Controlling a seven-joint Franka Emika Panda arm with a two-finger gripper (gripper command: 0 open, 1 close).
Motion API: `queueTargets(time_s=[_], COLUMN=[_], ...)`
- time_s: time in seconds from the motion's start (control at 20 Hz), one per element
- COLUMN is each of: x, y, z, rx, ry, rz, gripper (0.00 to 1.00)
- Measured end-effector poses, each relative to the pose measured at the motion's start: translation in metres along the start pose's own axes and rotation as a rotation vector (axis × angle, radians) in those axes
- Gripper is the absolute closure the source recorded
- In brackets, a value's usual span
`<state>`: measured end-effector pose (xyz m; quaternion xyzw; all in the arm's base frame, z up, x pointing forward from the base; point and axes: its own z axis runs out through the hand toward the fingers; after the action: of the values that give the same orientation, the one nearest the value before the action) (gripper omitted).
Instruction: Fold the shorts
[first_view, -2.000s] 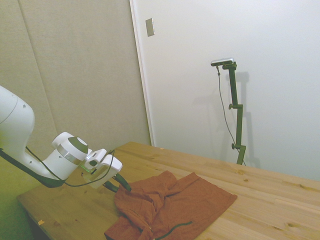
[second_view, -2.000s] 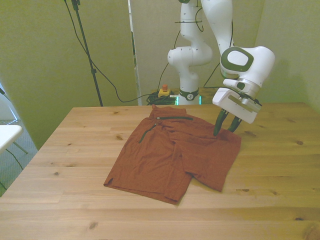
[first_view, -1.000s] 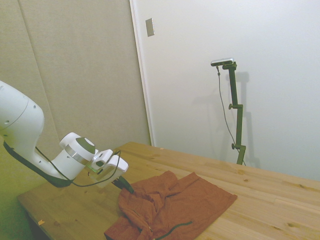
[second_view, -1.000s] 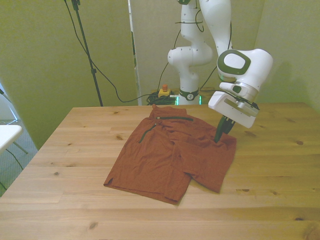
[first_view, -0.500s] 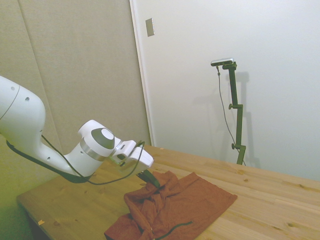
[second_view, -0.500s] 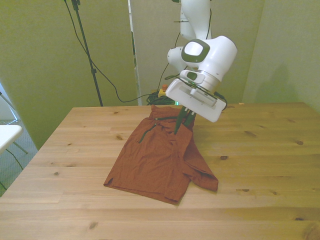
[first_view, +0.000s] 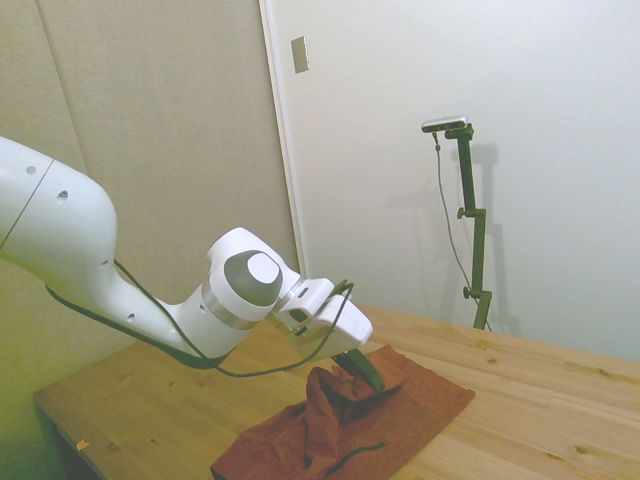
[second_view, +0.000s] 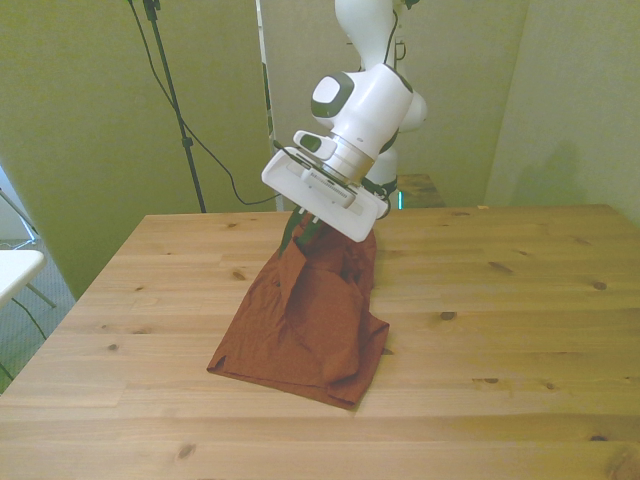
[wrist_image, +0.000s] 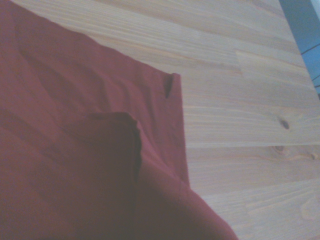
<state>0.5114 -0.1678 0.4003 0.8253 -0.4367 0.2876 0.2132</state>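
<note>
One edge of the shorts (second_view: 305, 320) hangs pinched in the clenched tool (second_view: 301, 236), lifted over the part lying on the bench (second_view: 520, 330), so the fold looks mid-carry; next, lay the raised edge flat and release.

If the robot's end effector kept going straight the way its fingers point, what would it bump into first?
Probably the shorts. The end effector points down at a slant and already pinches a raised fold of them, with more red cloth lying below. The table comes after that, though depth is hard to judge.
</note>
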Motion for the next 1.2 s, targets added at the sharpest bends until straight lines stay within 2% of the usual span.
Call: queueTargets(time_s=[0.35, 0.4, 0.7, 1.2], x=[0.053, 0.058, 0.093, 0.116], y=[0.012, 0.014, 0.018, 0.015], z=[0.008, 0.013, 0.039, 0.029], rx=[-0.005, -0.012, -0.033, -0.013], ry=[-0.005, -0.007, -0.016, -0.005], rz=[0.057, 0.067, 0.13, 0.16], gripper=[1.0, 0.0, 0.0, 0.0])
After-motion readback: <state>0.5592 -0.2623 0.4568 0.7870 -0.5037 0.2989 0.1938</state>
